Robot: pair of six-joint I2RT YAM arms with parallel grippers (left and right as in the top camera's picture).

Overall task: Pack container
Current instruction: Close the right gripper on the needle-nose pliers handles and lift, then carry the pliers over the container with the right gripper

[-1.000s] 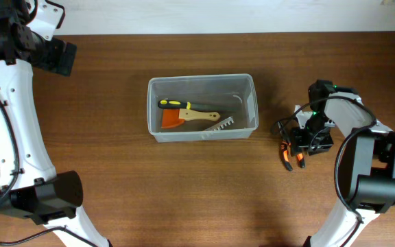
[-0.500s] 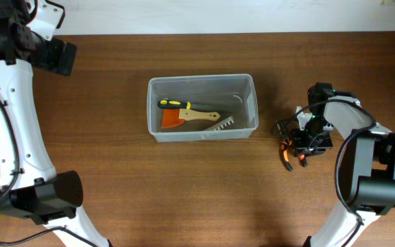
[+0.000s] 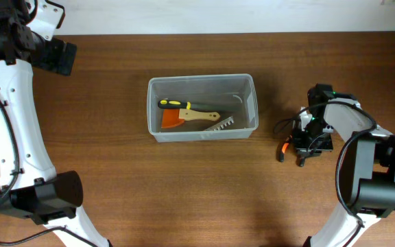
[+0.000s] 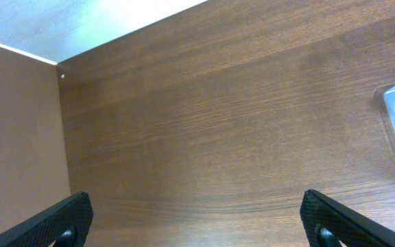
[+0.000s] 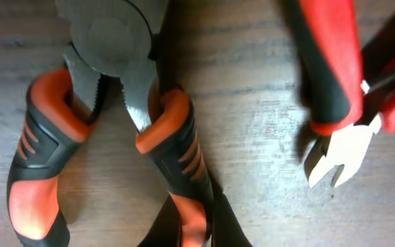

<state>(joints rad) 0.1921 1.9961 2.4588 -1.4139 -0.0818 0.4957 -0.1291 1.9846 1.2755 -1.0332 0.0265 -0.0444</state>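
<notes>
Container [image 3: 202, 108] unmoved; right pincer [image 3: 305, 143] has dropped lower over the pliers [image 5: 173, 137].

The left arm [image 3: 9, 116] reaches from its base at 8 o'clock up to 10 o'clock, where the left gripper [image 4: 197, 221] hangs with its fingers [image 4: 60, 219] spread wide. The right arm [image 3: 354, 122] folds from 4 o'clock toward 3 o'clock. The right gripper [image 3: 306, 143] points down, held low, and its jaws are nearly shut.

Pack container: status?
Done: orange scraper, yellow-handled tool and notched spreader lie in the clear plastic container. In hand: right gripper is down at the orange-and-black pliers on the table; grasp unclear. Remaining: those pliers and the red-handled cutters beside them.
</notes>
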